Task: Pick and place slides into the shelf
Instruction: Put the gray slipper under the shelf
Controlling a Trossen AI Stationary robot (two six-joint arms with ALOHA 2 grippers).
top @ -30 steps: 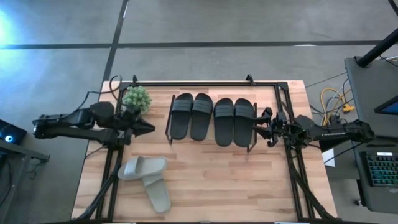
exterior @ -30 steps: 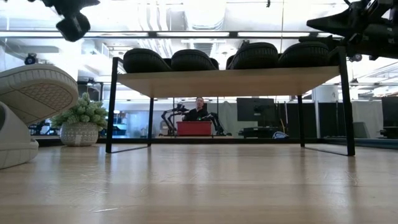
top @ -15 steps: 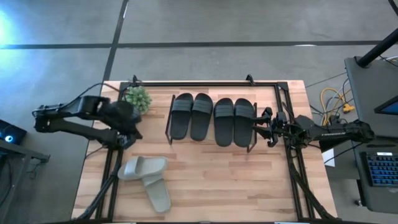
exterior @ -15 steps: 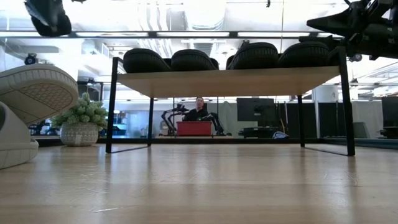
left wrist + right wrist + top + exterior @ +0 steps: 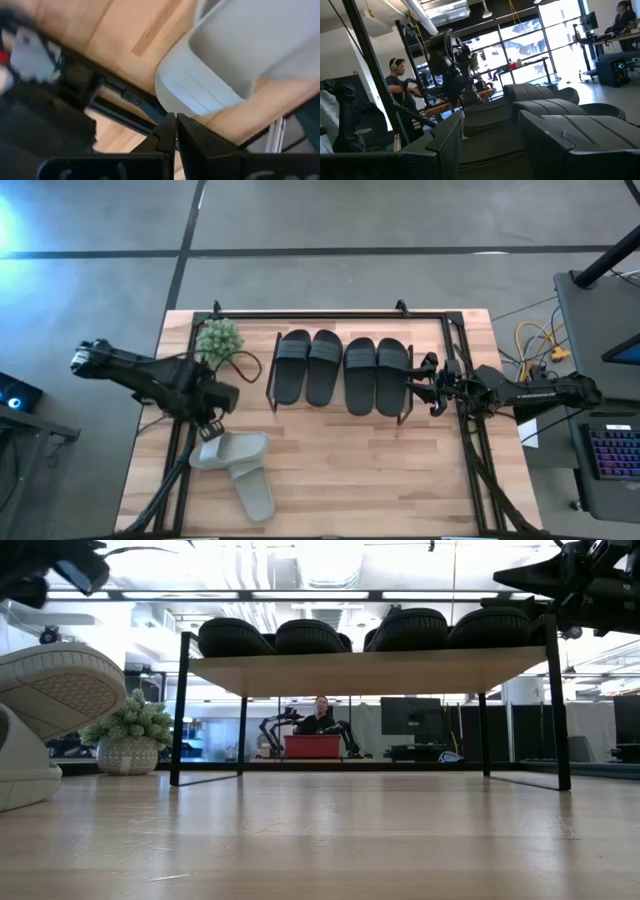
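slides [image 5: 341, 372]: four black on the shelf [image 5: 272, 380], long axes running near-far
grey pair [image 5: 238, 468]: near-left counter [image 5: 360, 470], crossed
left tool [image 5: 210, 430]: pinched shut, empty, over them
right tool [image 5: 418, 385]: spread wide, empty

left end effector [image 5: 176, 131] closed | above pale slide [image 5: 240, 60] — wooden table [image 5: 125, 30]

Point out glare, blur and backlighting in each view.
High view: bright glare at the picture's left edge, table evenly lit. Low view: the black slides on the shelf are backlit silhouettes. Left wrist view: the pale slide and rails are blurred. Right wrist view: bright windows, dark slides.
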